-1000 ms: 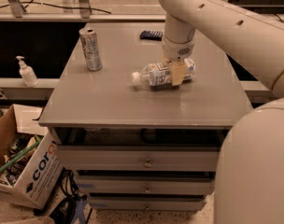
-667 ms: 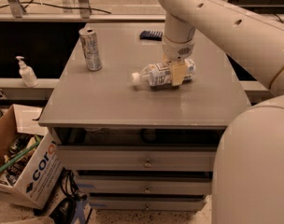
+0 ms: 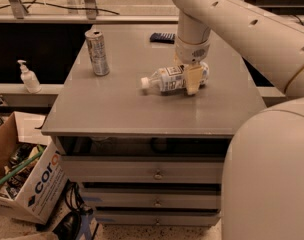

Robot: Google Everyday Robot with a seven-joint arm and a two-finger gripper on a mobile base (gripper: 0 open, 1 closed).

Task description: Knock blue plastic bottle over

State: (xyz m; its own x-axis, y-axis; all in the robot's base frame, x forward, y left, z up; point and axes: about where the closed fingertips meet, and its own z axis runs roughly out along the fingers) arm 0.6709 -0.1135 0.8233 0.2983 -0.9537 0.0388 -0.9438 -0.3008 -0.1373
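Note:
The blue plastic bottle lies on its side on the grey cabinet top, white cap pointing left, label with dark print facing up. My gripper hangs straight down from the white arm and sits at the bottle's right end, its tan finger in front of the bottle's base and touching it.
A silver drink can stands upright at the back left of the top. A dark flat object lies at the back. A white pump bottle stands on a ledge to the left. A cardboard box sits on the floor at the left.

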